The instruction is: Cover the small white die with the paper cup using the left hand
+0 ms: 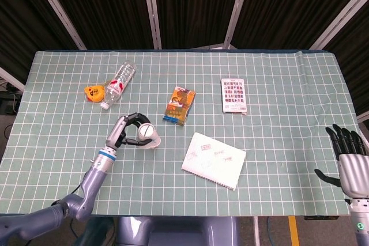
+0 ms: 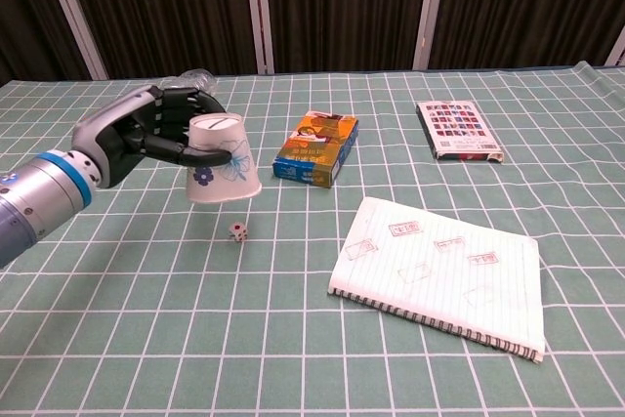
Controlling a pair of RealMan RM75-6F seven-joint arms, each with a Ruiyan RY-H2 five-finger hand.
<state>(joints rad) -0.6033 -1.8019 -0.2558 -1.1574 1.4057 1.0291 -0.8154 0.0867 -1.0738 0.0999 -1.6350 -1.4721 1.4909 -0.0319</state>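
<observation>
White paper cup (image 2: 221,162), inverted, is gripped by the left hand (image 2: 146,134) at centre-left of the frame, raised just above the small white die (image 2: 237,231) on the desk (image 2: 293,339). Transport appears nearly complete; lowering and release remain.

Paper cup (image 2: 219,162) upside down in left hand (image 2: 146,134), above die (image 2: 237,232) on surface (image 2: 293,358). Bottle (image 1: 118,84) far left; tape measure (image 1: 93,92) beside it. Snack box (image 2: 316,148) centre. Notebook (image 2: 444,275) right-front. Card box (image 2: 457,129) right-rear. Right hand (image 1: 350,165) off right edge.
</observation>
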